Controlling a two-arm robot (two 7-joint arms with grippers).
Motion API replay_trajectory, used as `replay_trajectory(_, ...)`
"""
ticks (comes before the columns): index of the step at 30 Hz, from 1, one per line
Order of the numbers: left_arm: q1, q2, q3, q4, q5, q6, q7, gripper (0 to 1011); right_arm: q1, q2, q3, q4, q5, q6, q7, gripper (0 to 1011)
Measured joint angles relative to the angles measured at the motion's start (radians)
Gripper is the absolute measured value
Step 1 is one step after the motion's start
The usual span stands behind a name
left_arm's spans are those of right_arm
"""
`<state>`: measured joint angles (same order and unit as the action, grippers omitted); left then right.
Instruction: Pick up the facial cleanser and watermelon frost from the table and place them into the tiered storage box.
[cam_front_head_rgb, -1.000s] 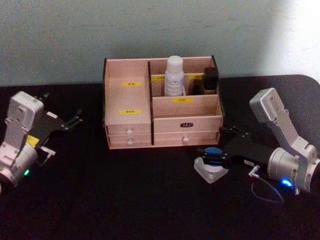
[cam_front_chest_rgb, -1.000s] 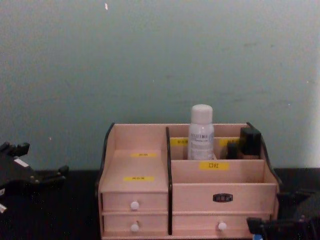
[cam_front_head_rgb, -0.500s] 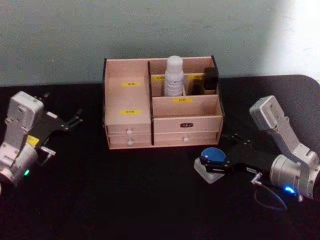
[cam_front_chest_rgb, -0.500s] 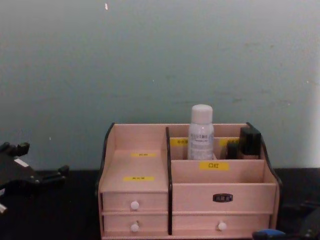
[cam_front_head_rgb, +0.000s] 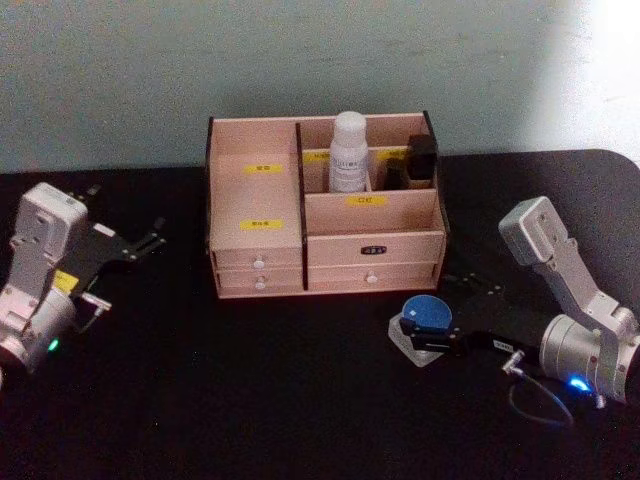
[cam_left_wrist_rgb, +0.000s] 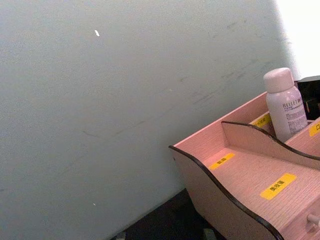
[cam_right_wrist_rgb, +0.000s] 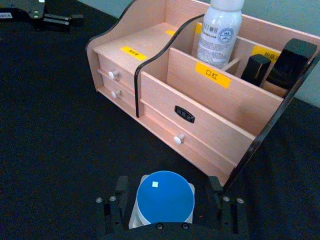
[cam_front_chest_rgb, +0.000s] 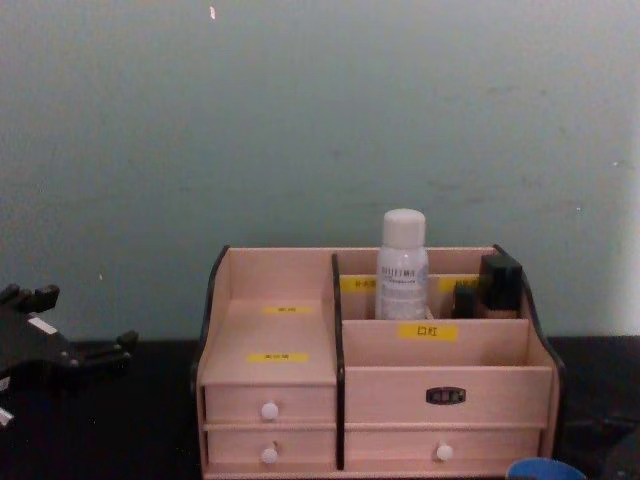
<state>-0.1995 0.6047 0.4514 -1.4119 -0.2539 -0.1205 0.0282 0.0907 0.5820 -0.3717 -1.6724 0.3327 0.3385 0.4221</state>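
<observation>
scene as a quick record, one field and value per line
right end effector: open, straddling blue-lidded jar
blue-lidded jar: on black table, front-right of tiered storage box
white bottle: upright in the box's back compartment
left end effector: parked left of the box

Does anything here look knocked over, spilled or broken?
Nothing stands out. The white bottle stands upright in the tiered storage box, its drawers are shut, and the blue-lidded jar sits on the table between the right gripper's open fingers. The left gripper is parked at the left.
</observation>
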Motion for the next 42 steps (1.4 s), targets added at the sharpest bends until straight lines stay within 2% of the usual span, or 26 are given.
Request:
replay_trajectory(20, 0.0, 0.0, 0.0, 0.0, 0.0, 0.0, 0.0, 1001, 0.007, -0.012, -0.015, 0.035, 0.002, 0.009, -0.002, 1000)
replay_trajectory(42, 0.0, 0.0, 0.0, 0.0, 0.0, 0.0, 0.0, 1001, 0.012, -0.017, -0.022, 0.038, -0.008, 0.027, -0.01, 1000)
